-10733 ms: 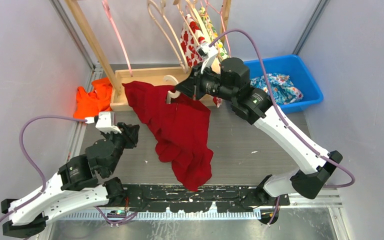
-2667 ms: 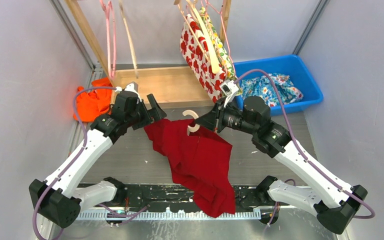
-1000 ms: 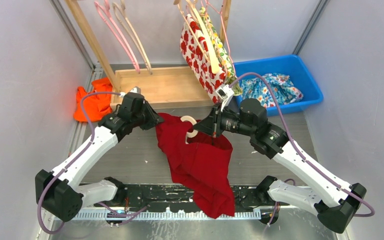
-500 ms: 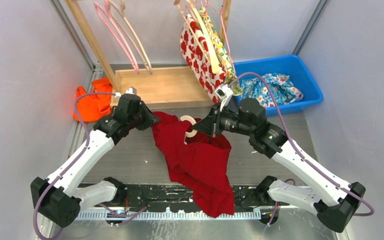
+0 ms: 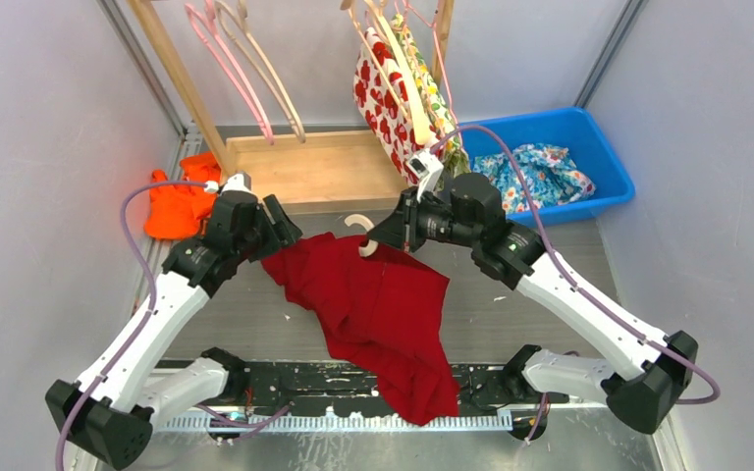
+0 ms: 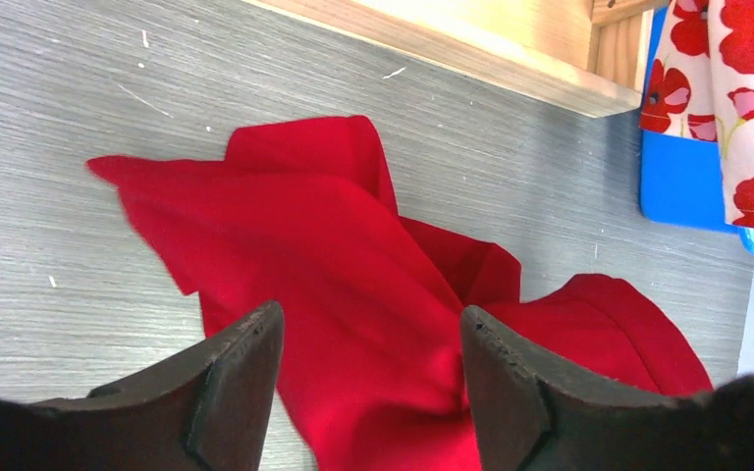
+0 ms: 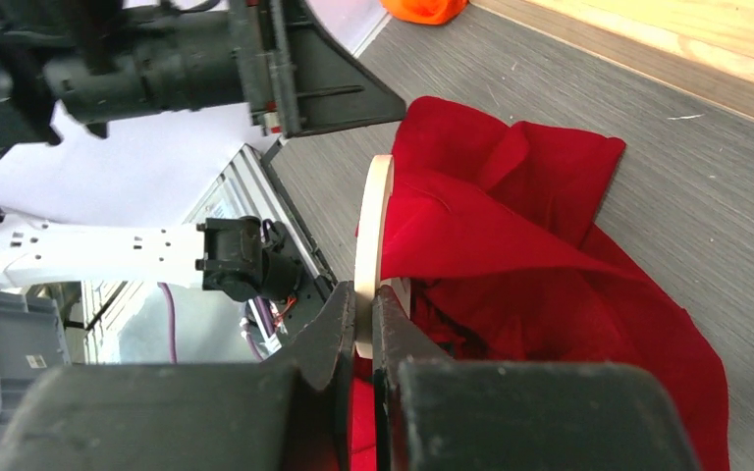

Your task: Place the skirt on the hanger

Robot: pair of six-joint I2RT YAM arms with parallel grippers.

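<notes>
The red skirt [image 5: 378,304] lies in the middle of the gray desk [image 5: 245,314]. Its top end is lifted up and bunched against a pale hanger [image 5: 361,235]. The rest spills down toward 6 o'clock, as far as the near edge by the arm bases. One flat corner of it sticks out toward 9 o'clock. The right arm [image 5: 579,304] reaches in from 4 o'clock. Its jaws are pressed together on the hanger and pinch its thin edge. In the right wrist view the hanger stands up from the jaws with red cloth touching its side. I cannot tell if the hanger is inside the skirt. The left arm [image 5: 152,324] comes in from 8 o'clock. Its jaws are spread wide and hold nothing. In the left wrist view the skirt lies on the desk below its two dark fingers [image 6: 241,368]. At 12 o'clock stands a wooden rack [image 5: 314,172] with pink hangers [image 5: 231,59] and a flowered dress [image 5: 388,88]. A blue bin [image 5: 589,128] at 2 o'clock holds a flowered cloth [image 5: 535,167]. An orange cloth [image 5: 177,201] lies at 10 o'clock.
</notes>
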